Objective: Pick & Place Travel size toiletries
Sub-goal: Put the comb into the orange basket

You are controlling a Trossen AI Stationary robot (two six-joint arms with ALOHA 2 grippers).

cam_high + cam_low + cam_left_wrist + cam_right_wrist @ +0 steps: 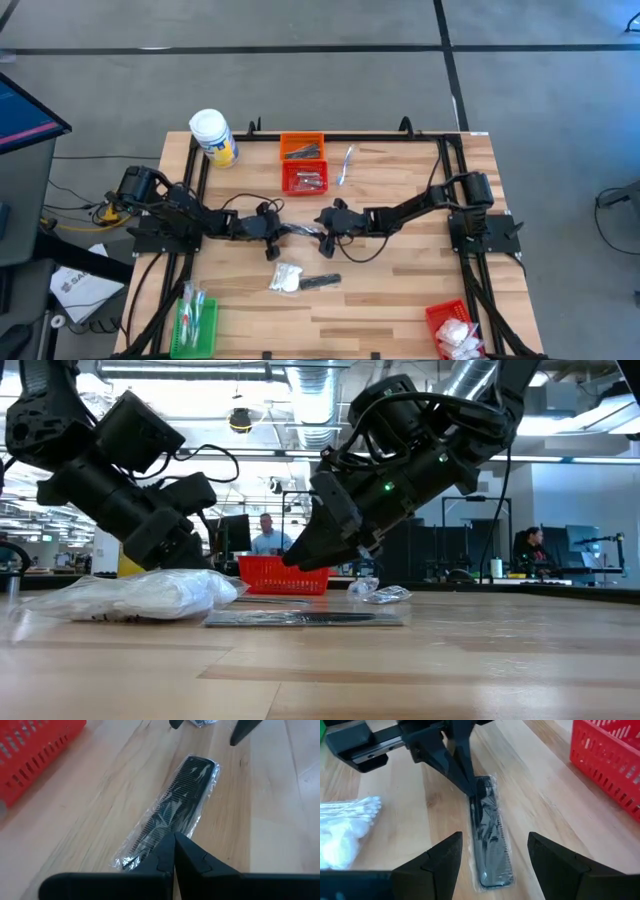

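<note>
Both arms meet mid-table; white packet beside dark comb.

Open-plan office — desks, exposed ducts

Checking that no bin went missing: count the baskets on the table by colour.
red baskets: 2
orange basket: 1
green basket: 1
Total: 4

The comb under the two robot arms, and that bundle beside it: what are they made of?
The comb looks like glossy black plastic, sealed in a clear crinkly film sleeve that glints. The bundle seems to be white cotton swabs with fluffy tips, also bagged in clear film.
</note>
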